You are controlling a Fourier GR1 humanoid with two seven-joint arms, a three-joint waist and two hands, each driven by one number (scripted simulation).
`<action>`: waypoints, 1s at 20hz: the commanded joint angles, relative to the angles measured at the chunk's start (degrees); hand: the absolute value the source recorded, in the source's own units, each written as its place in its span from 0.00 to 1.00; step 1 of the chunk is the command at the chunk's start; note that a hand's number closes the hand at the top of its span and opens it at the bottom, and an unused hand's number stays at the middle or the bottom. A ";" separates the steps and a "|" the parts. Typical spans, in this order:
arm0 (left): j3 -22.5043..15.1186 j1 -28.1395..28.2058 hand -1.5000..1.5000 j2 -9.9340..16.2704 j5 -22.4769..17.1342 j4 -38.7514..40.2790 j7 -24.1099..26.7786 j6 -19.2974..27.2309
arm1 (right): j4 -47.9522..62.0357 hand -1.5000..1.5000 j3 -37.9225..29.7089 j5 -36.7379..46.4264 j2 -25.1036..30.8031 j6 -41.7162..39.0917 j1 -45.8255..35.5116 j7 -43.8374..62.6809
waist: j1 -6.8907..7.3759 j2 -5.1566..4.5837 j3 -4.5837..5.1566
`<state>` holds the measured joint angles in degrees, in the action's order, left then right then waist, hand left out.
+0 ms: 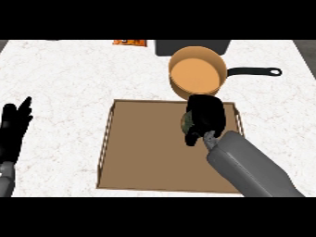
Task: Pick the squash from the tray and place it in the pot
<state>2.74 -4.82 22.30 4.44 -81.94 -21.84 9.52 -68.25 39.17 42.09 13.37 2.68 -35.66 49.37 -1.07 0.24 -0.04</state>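
**Squash in hand at the tray's far edge, pot just beyond**

Head view: the right hand (pixel 205 118) sits over the far right part of the brown tray (pixel 129 152), its black fingers curled downward around a small dark green, mottled thing that peeks out at the hand's left side. That thing is most likely the squash (pixel 186 122). So much of it is covered by the hand that its shape and whether it is lifted clear of the tray floor cannot be told. The hand comes at it from above and from the near side, with the grey forearm running back toward the lower right. That approach suits a top grasp on a low, rounded vegetable and leaves the way ahead to the pot free.

The pot (pixel 198 73) stands on the white speckled counter (pixel 64 78) just past the tray's far rim, copper-orange inside, with its black handle (pixel 256 71) pointing right, away from the hand's path. Its mouth is open and faces up, so the carry looks short: up over the tray's lip, forward, then release. The tray's raised rim and the pot's higher rim are what the squash must clear.

The left hand (pixel 8 134) rests at the view's left edge on the counter, well apart from the tray, fingers straight and relaxed, taking no part.

An orange packet (pixel 130 42) lies at the counter's far edge, and a dark slab (pixel 164 46) sits behind the pot.
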 commanded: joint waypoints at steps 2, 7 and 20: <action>1.58 1.79 0.50 0.73 -0.19 -0.22 -0.09 0.69 | -2.10 1.00 -8.50 -7.85 21.70 -3.80 4.74 -17.79 | -3.14 -0.04 -0.24; 1.38 1.02 0.50 0.29 -0.75 -0.06 -0.15 -0.17 | -1.61 1.00 -18.80 -12.86 39.85 -3.58 7.12 -36.39 | -2.09 -0.05 -0.09; 0.85 2.98 0.50 -0.10 -0.66 -3.58 -0.83 -1.52 | -12.40 1.00 -44.34 -33.30 43.90 1.13 5.89 -53.10 | -0.25 0.28 0.02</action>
<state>3.74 -2.05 22.42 3.90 -84.34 -21.89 8.43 -75.99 0.50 13.45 56.21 3.76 -30.28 -1.13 -1.59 0.52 -0.05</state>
